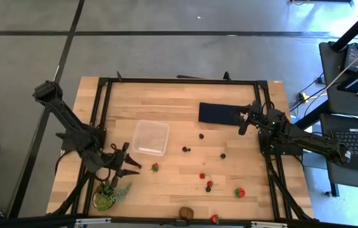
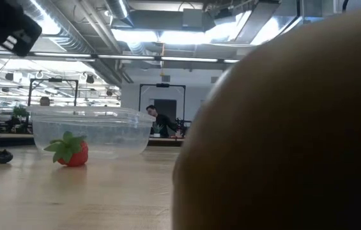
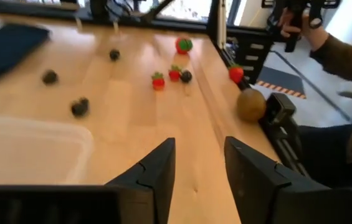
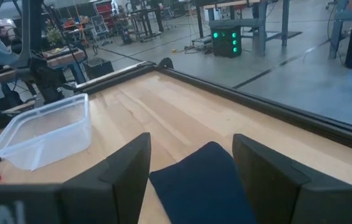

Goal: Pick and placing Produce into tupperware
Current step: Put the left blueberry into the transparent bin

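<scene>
The left pincer (image 1: pixel 128 166) hovers over the counter (image 1: pixel 185 95) near its front left, fingers (image 3: pixel 157 171) spread and holding nothing. It sits just in front of the tupperware (image 1: pixel 151 137), with a strawberry (image 1: pixel 154 168) close beside it and a potted plant (image 1: pixel 109 195) in front of it at the corner.

The right pincer (image 1: pixel 242 120) waits over the end of a dark blue cloth (image 1: pixel 220 113) at the back right, also released and empty.

The tupperware stands left of the counter's middle, and no fruit shows inside it. The produce lies scattered on the wood: dark berries (image 1: pixel 185 149) between the tupperware and the cloth, two small strawberries (image 1: pixel 205 179) with a berry (image 1: pixel 208 188) touching them farther front, and a bigger strawberry (image 1: pixel 239 192) to their right. The kiwi (image 1: pixel 186 213) rests at the front edge, with another strawberry (image 1: pixel 214 218) near it.

In the left wrist view a person's hand (image 3: pixel 306 28) shows beyond the counter.
</scene>
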`<action>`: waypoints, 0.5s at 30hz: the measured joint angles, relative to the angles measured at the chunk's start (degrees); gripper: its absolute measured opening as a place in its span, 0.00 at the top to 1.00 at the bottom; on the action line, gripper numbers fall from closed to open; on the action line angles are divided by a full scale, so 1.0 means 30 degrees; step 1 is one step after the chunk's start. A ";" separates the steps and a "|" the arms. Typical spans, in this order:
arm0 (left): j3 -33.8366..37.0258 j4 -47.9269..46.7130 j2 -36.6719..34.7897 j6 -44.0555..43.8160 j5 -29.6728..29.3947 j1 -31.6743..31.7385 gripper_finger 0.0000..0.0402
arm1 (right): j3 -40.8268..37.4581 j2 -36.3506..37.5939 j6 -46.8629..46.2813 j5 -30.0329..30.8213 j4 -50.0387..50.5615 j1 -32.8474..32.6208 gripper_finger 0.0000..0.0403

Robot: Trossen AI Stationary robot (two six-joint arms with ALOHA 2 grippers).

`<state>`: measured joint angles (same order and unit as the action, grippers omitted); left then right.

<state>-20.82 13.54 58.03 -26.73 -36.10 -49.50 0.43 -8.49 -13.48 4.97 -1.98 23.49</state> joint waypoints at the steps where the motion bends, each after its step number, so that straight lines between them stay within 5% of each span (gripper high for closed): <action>1: 0.0006 0.0000 0.0140 -0.0059 0.0143 0.0000 0.70 | 0.0000 -0.0004 -0.0007 -0.0004 0.0000 0.0007 0.43; 7: 0.0007 -0.0036 0.0660 -0.0199 0.0261 0.0300 0.71 | 0.0000 -0.0007 -0.0111 0.0000 0.0000 0.0007 0.43; 15: -0.0401 0.0058 0.0660 -0.0469 0.0292 0.0386 0.61 | 0.0000 0.0000 -0.0488 0.0000 -0.0007 0.0006 0.43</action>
<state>-22.02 13.71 60.01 -28.13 -35.22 -48.34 0.43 -8.49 -14.94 4.97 -2.00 23.50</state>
